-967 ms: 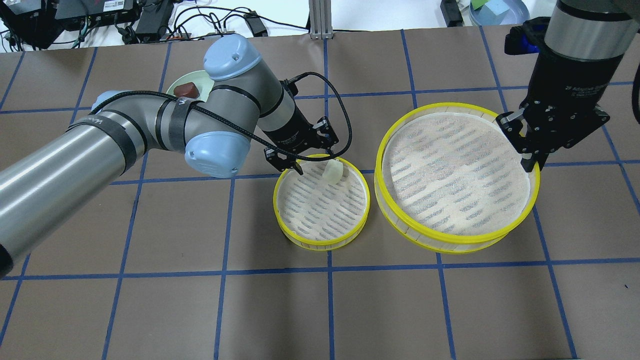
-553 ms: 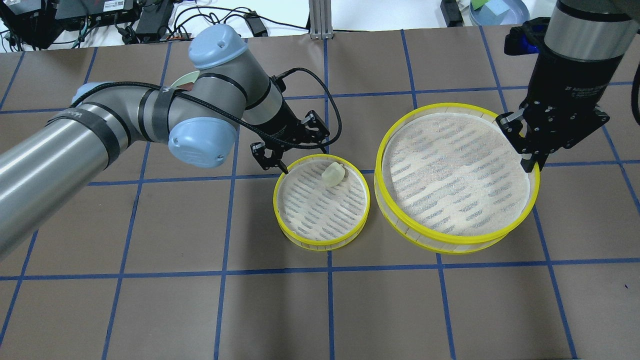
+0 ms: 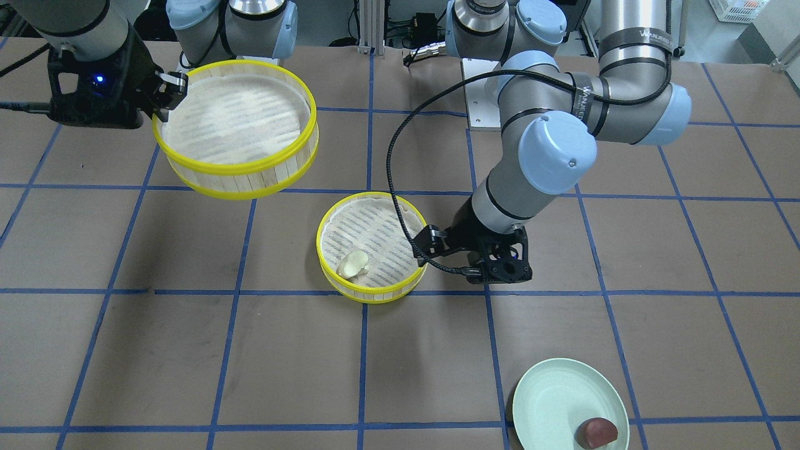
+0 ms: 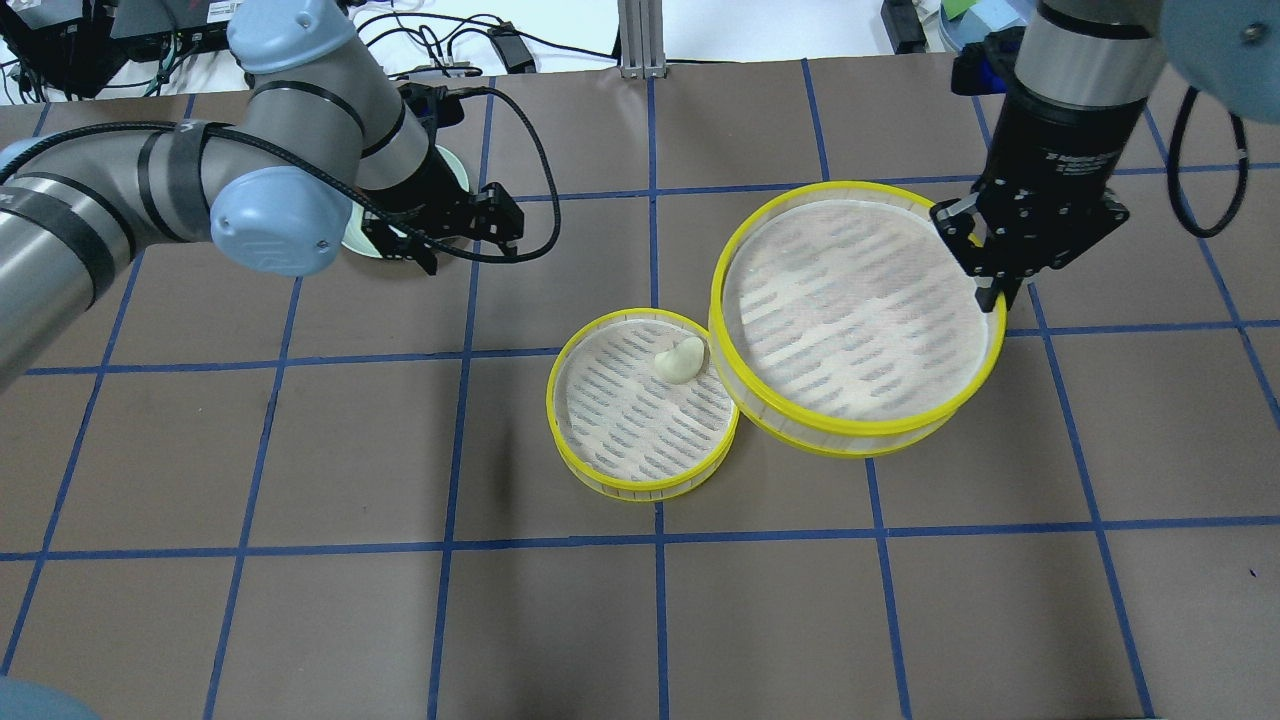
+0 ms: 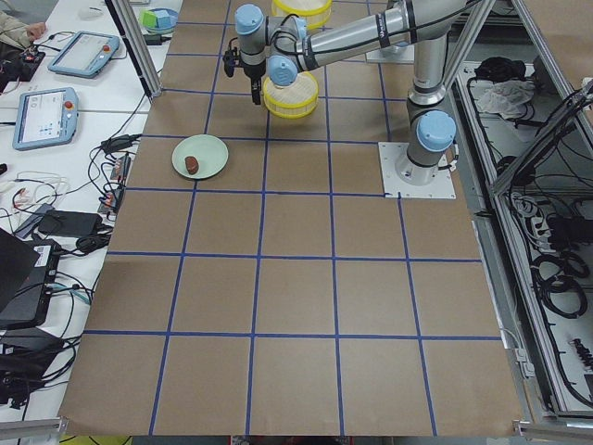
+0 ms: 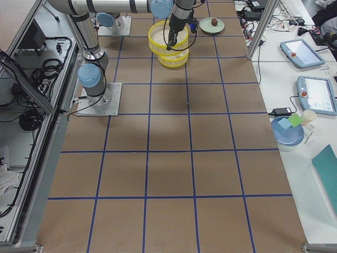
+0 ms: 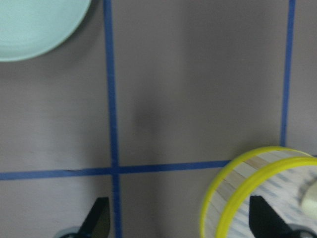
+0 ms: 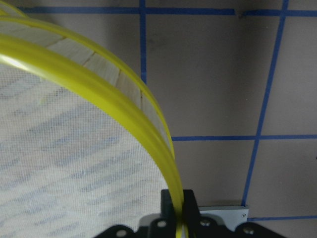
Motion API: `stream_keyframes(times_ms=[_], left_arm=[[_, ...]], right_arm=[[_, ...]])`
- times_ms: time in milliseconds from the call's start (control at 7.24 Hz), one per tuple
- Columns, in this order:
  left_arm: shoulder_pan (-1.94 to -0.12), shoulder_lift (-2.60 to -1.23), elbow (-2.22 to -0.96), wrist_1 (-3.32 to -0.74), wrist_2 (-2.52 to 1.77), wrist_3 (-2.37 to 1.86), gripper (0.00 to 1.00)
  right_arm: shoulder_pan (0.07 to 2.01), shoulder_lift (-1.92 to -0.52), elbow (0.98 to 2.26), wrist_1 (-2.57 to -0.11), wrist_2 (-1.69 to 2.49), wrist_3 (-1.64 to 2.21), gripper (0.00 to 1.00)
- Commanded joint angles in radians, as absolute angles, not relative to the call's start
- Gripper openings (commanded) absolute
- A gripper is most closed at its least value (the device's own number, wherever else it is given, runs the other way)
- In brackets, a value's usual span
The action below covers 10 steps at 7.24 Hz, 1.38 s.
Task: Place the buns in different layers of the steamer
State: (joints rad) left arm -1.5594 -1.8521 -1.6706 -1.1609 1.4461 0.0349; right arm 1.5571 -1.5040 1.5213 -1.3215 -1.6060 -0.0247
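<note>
The cream-white bun (image 4: 680, 360) lies in the lower steamer layer (image 4: 600, 482) on the table, near its far rim; it also shows in the front view (image 3: 353, 264). My right gripper (image 4: 995, 288) is shut on the rim of the second steamer layer (image 4: 745, 240). It holds that layer in the air, its edge overlapping the lower one. My left gripper (image 4: 460, 245) is open and empty, by the pale green plate (image 4: 458, 178). The dark reddish-brown bun (image 3: 597, 432) sits on that plate (image 3: 556, 394); my left arm hides it in the overhead view.
The brown table mat carries a blue tape grid. Cables and boxes lie along the far table edge (image 4: 300, 40). In the left wrist view the plate (image 7: 39, 25) is at the top left and the lower layer's rim (image 7: 223, 198) at the bottom right.
My left gripper has drawn back from the lower layer towards the plate, leaving the cream bun in it. My right gripper has carried the held layer leftward, over the lower layer's edge.
</note>
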Motion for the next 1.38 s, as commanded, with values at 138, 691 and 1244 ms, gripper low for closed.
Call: stream_keyframes(times_ms=[138, 691, 1244], left_arm=[[-1.448, -1.897, -1.620, -1.093, 1.499, 0.340, 1.00], [-1.433, -2.046, -1.609, -0.731, 1.526, 0.643, 1.00], [-1.370, -2.198, -1.510, -0.654, 1.443, 0.943, 0.90]], right_arm=[[1.799, -1.291, 1.528, -1.515, -1.576, 0.165, 0.00], [1.864, -1.204, 1.542, -1.522, -1.560, 0.233, 0.00], [1.865, -1.181, 1.545, -1.594, -1.566, 0.235, 0.00]])
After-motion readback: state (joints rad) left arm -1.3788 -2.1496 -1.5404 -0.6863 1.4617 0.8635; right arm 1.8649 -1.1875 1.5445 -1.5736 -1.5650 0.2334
